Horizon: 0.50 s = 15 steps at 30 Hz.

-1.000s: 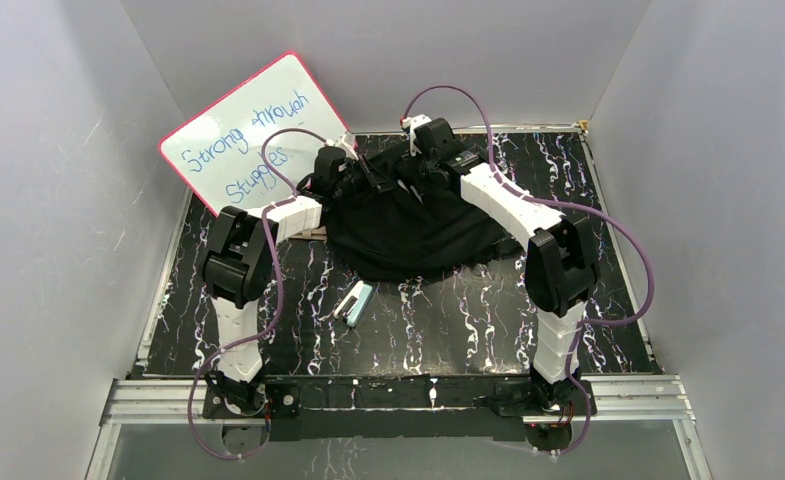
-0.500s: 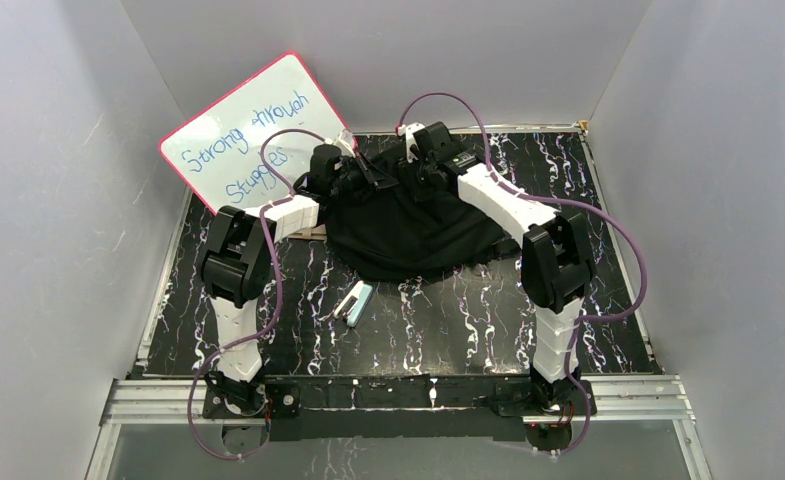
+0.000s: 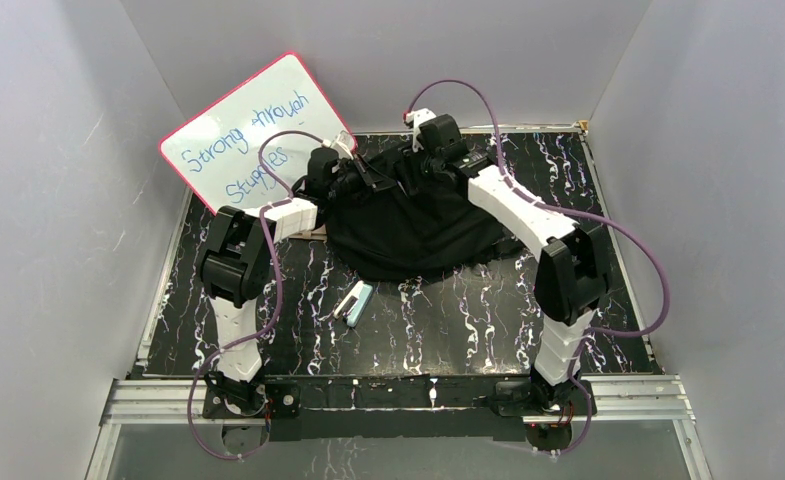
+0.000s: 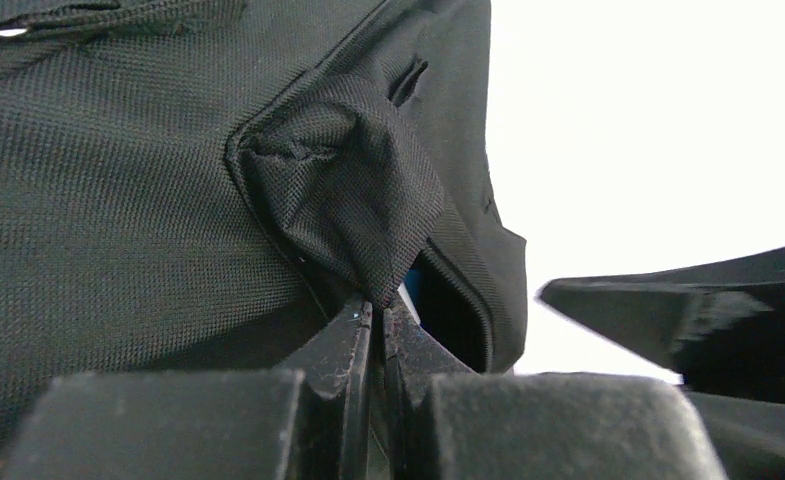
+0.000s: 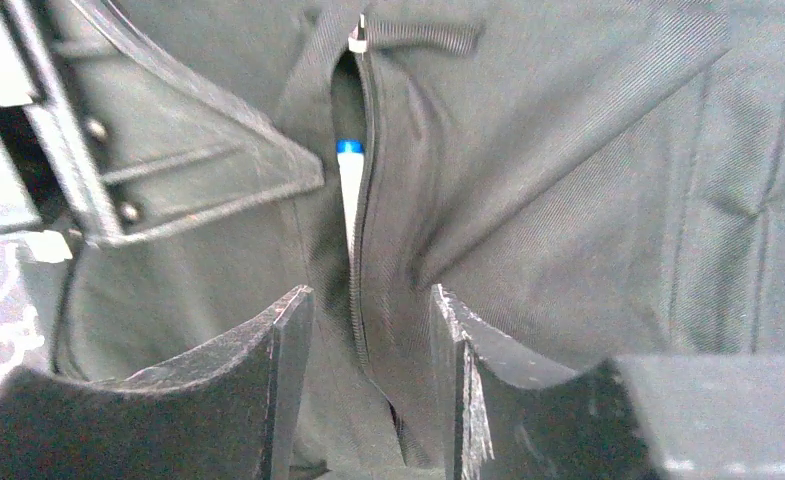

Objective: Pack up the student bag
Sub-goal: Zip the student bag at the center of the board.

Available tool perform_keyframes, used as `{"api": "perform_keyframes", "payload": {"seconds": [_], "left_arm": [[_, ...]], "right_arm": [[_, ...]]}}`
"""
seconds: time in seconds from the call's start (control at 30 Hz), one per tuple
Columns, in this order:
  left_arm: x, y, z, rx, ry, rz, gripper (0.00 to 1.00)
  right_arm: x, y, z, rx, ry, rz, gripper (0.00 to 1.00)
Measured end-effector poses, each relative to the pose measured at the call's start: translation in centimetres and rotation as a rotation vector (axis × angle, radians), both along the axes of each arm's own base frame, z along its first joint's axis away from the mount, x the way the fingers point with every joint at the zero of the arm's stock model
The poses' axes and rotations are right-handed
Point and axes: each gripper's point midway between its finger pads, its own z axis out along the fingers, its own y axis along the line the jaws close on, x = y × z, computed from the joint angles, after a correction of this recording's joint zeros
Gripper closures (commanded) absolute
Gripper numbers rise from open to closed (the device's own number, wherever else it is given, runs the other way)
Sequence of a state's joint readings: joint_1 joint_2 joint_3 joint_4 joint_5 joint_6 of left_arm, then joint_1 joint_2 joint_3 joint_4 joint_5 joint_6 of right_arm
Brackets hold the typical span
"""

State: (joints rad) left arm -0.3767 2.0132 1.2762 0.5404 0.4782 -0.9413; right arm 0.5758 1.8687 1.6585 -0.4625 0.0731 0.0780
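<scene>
The student bag [image 3: 408,228], a black soft backpack, lies slumped at the back middle of the table. My left gripper [image 4: 379,306] is shut on a pinched fold of the bag's fabric [image 4: 348,180] beside the zip opening. My right gripper [image 5: 368,300] stands open just over the bag, its jaws astride the zip line [image 5: 360,230] without pinching it. The zip is parted at its upper end, and a blue and white thing [image 5: 349,165] shows inside the slit. The zip pull [image 5: 362,40] sits at the top. From above, both grippers meet at the bag's far edge [image 3: 393,170].
A whiteboard with a pink rim [image 3: 253,130] leans on the back left wall. A small pale blue and white object [image 3: 353,300] lies on the marbled black table [image 3: 448,320] in front of the bag. Grey walls close in three sides.
My right gripper has opened and let go of the bag, and that arm's elbow has swung to the right. The left gripper keeps its hold and has not moved.
</scene>
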Motion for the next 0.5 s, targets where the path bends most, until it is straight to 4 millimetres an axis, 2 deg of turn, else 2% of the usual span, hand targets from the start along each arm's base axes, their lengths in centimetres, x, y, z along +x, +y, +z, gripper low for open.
{"api": "perform_keyframes", "payload": {"seconds": [0.1,0.2,0.37,0.5], "left_arm": [[-0.2,0.2,-0.5,0.003,0.0,0.0,1.0],[-0.4,0.3,-0.9,0.001,-0.001,-0.001,1.0],[-0.5,0.4,-0.9,-0.003,-0.004,-0.005,1.0],[-0.6,0.4,-0.9,-0.004,-0.005,-0.008,1.0]], "right_arm": [[0.7,0.0,2.6,0.059,-0.059,-0.037,0.39],[1.7,-0.4,3.6,0.109,-0.075,-0.087,0.36],[3.7,-1.6,3.2,0.198,-0.021,-0.174,0.35],[5.1,-1.8,2.6,0.307,0.044,-0.213,0.38]]}}
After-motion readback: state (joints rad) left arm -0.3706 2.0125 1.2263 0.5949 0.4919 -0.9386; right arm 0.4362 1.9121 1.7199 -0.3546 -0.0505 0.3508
